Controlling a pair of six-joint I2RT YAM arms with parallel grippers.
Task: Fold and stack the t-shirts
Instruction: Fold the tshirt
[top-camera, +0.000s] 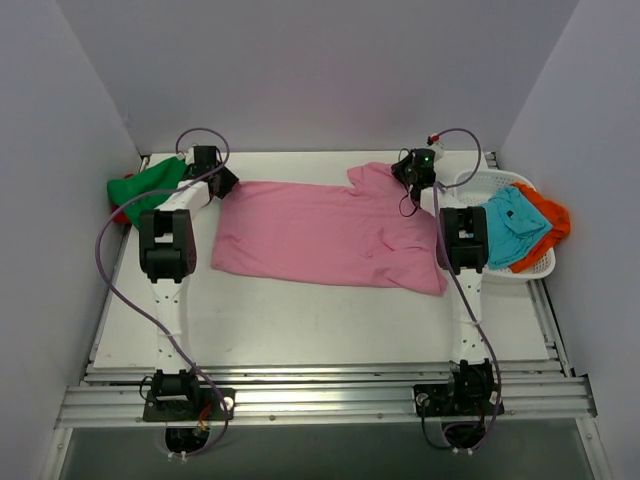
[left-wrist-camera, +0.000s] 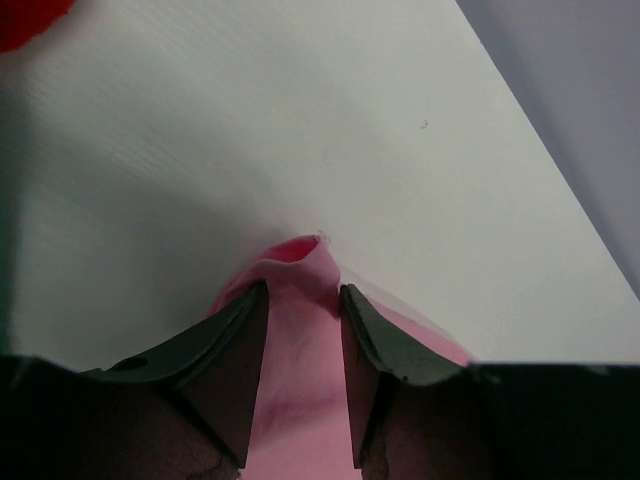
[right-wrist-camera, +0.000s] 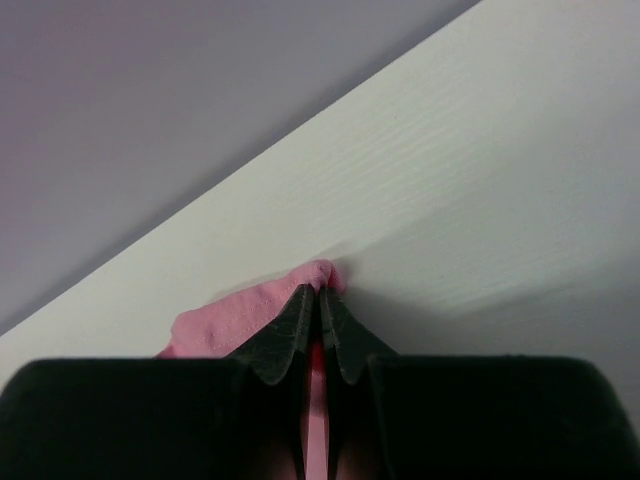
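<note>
Three grey walls (top-camera: 320, 70) enclose a white table (top-camera: 300, 330); the right gripper (right-wrist-camera: 320, 290) pinches the pink t-shirt (top-camera: 320, 235), while the left gripper (left-wrist-camera: 303, 290) straddles it, jaws apart.

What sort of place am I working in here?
Probably a robot test booth, not a home: plain grey walls close in three sides, the white table ends in a metal rail carrying two arms, and a pink shirt lies spread beside a white basket.

A white table (top-camera: 300, 320) with a faint wood grain is enclosed by plain grey walls (top-camera: 320, 70), a white plastic mesh basket (top-camera: 478, 182) sits at its far right corner (close to the right wall), and ribbed aluminium rails (top-camera: 330, 395) run along its near edge.
</note>
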